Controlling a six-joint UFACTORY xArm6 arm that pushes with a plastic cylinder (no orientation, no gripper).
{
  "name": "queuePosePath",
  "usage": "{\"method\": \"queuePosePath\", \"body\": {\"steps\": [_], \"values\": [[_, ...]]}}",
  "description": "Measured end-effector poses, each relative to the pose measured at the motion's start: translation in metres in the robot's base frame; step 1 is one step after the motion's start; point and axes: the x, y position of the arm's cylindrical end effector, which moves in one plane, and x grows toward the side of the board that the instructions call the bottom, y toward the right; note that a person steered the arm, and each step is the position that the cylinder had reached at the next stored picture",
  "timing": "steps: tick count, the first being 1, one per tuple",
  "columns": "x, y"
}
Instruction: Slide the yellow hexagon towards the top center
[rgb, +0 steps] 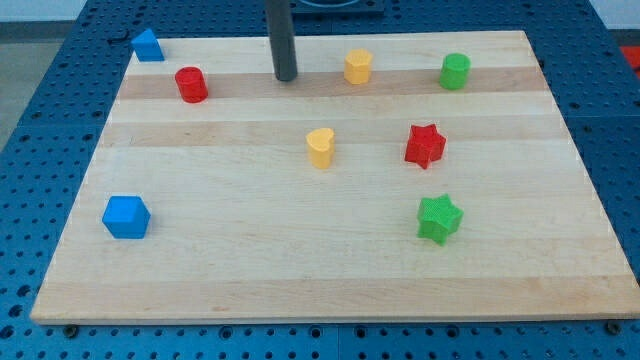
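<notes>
The yellow hexagon (358, 66) stands near the view's top, a little right of centre. My tip (286, 77) rests on the board to the hexagon's left, about a block's width and a half away, not touching it. A yellow heart (320, 147) sits near the board's middle, below and between the tip and the hexagon.
A red cylinder (191, 84) is left of the tip. A blue triangular block (148, 45) sits at the top left corner. A green cylinder (455, 71) is at top right. A red star (425, 145), a green star (439, 218) and a blue cube (126, 216) lie lower down on the wooden board (250, 270).
</notes>
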Motion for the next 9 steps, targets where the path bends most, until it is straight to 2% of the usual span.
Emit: {"method": "queuePosePath", "body": {"steps": [1, 2, 3, 9], "values": [[0.02, 0.057], [0.018, 0.109], [0.002, 0.125], [-0.002, 0.063]]}}
